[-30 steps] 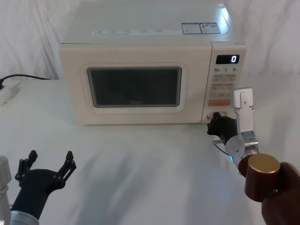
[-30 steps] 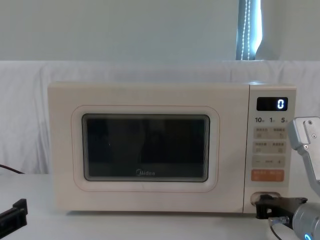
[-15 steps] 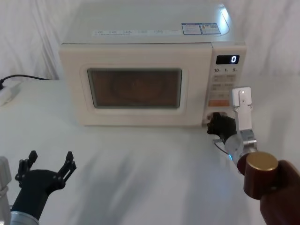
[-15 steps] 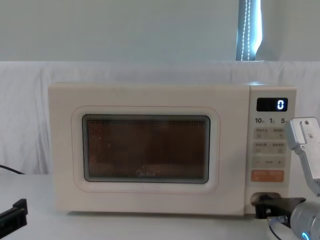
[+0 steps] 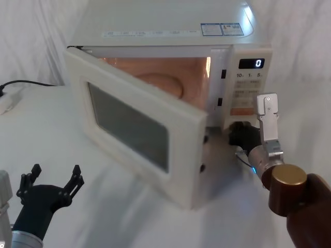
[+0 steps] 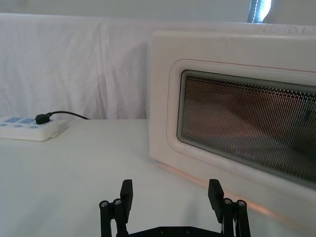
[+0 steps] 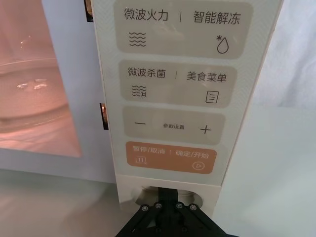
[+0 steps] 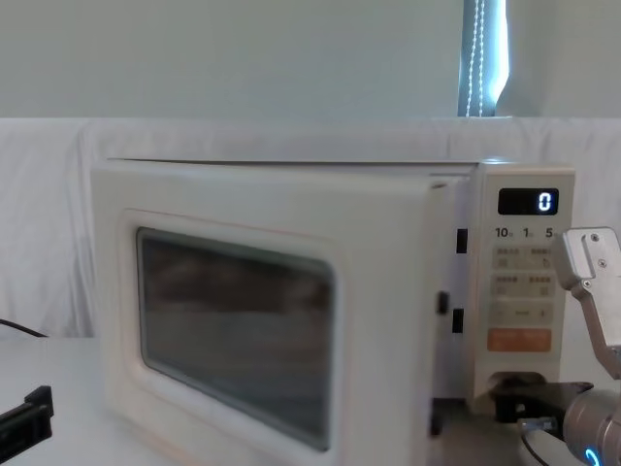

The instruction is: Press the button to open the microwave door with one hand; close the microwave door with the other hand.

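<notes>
At the button [image 7: 167, 193], right tool [image 5: 243, 136] tips together; microwave door [image 5: 135, 126] ajar. Next, wide-spread left tool [image 5: 54, 182] opens it wider.

White-draped table [image 5: 129, 206] bears microwave [image 5: 165, 36], power strip [image 5: 10, 101].

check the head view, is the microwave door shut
No, the door has swung out to the left, showing the lit cavity.

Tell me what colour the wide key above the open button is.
Orange key, with white lettering; clearest in the right wrist view.
</notes>
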